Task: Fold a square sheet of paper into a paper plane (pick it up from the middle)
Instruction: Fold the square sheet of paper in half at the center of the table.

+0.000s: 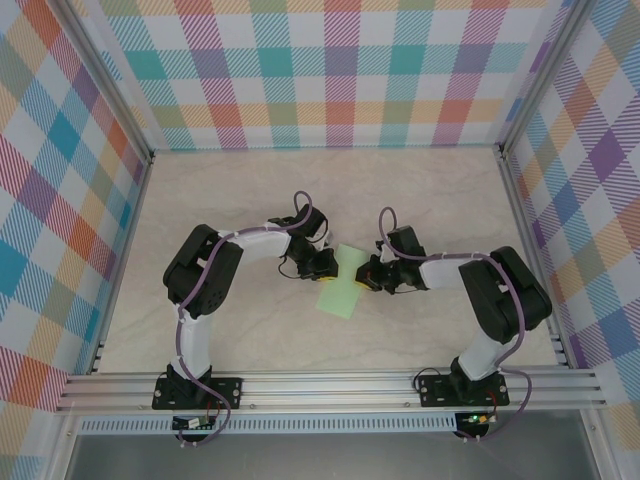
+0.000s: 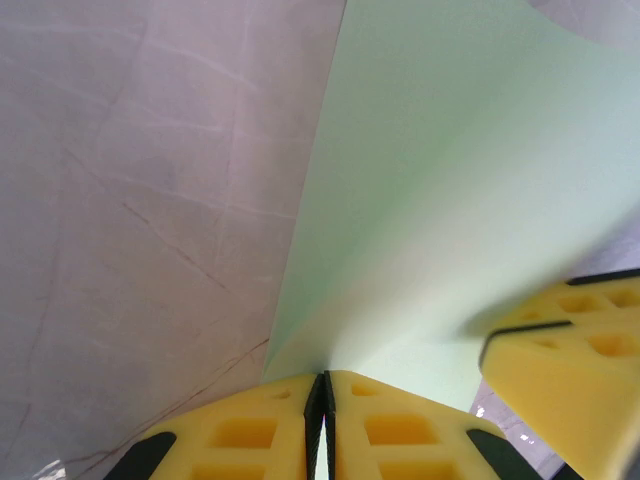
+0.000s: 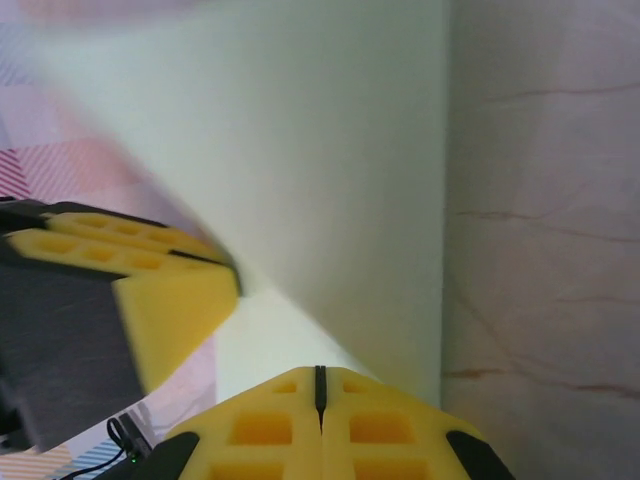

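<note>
Plaid wall panels (image 1: 300, 70) were seen around three sides of a pale marbled worktop (image 1: 300, 190). An aluminium rail (image 1: 330, 385) was seen along the near edge, with both arm bases bolted to it.

The left arm (image 1: 205, 265) and right arm (image 1: 500, 290) were bent inward, wrists brought near each other over the worktop's middle.

A pale mint-green sheet of paper (image 1: 340, 285) was located between the two wrists at mid-worktop. In the top view a narrow rectangular outline was shown, its near end reaching past the tools toward the rail. Whether it was lifted clear of the worktop could not be told.

The left tool (image 1: 322, 265) was clenched on the sheet's left edge. In the left wrist view its yellow fingers (image 2: 250, 430) were pressed together at the left tool (image 2: 322, 385), the sheet of paper (image 2: 450, 180) rising from the seam, and the right tool (image 2: 560, 340) was seen just beside it.

The right tool (image 1: 368, 275) was clenched on the opposite edge. In the right wrist view the right tool (image 3: 320, 375) was closed with the sheet of paper (image 3: 330, 150) running up from it, and the left tool (image 3: 150, 290) was seen at left.
</note>
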### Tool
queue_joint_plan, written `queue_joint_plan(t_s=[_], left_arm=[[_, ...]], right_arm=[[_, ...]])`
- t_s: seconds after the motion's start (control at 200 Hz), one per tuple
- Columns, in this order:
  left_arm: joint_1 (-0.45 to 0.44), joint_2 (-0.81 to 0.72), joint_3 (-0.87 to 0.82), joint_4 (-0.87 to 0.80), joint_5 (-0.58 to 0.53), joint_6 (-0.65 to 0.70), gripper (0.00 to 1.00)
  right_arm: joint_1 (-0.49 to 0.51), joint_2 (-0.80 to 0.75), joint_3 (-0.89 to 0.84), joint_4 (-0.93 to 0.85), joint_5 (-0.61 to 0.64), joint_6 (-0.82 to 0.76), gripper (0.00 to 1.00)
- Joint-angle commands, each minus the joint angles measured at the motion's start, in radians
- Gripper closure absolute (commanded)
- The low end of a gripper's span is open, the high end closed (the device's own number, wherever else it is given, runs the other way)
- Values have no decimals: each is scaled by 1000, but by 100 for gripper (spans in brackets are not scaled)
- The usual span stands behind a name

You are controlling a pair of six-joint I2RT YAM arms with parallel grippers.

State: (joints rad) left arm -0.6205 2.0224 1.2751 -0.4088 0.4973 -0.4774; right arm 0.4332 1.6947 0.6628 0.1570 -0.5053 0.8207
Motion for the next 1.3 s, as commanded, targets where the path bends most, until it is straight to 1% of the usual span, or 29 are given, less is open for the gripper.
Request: queue_joint_plan(t_s=[0.0,0.085,0.15,0.315,0.39,0.485,0.64,0.885,1.0,1.155,1.295], left_arm=[[-8,79,-33,-107,-75,18,86],[-8,81,-33,-107,-77,19,87],[-8,80,-30,-109,-78,21,86],[-8,79,-30,-118,-85,25,87],[-8,79,-30,-120,-86,25,87],[-8,79,-32,-121,-87,25,87],[-8,81,-32,-118,-86,25,87],[-8,81,-35,-118,-87,25,87],[-8,81,-34,-120,-89,27,87],[-8,81,-31,-122,-91,26,87],[-8,87,-25,-124,-89,27,87]], right_arm=[[-8,47,-14,55,-8,-38,98],[-9,73,-2,48,-25,-46,99],[-11,65,0,49,-35,-41,100],[-20,-34,34,-21,-25,-52,98],[-27,-52,56,-44,-27,-64,97],[-33,-32,77,-53,-28,-77,96],[-44,46,98,-35,-29,-86,96],[-63,117,90,-27,-15,-98,97],[-67,100,100,-29,-40,-92,98],[-78,40,149,-92,-39,-115,96],[-103,64,182,-121,-48,-140,97]])
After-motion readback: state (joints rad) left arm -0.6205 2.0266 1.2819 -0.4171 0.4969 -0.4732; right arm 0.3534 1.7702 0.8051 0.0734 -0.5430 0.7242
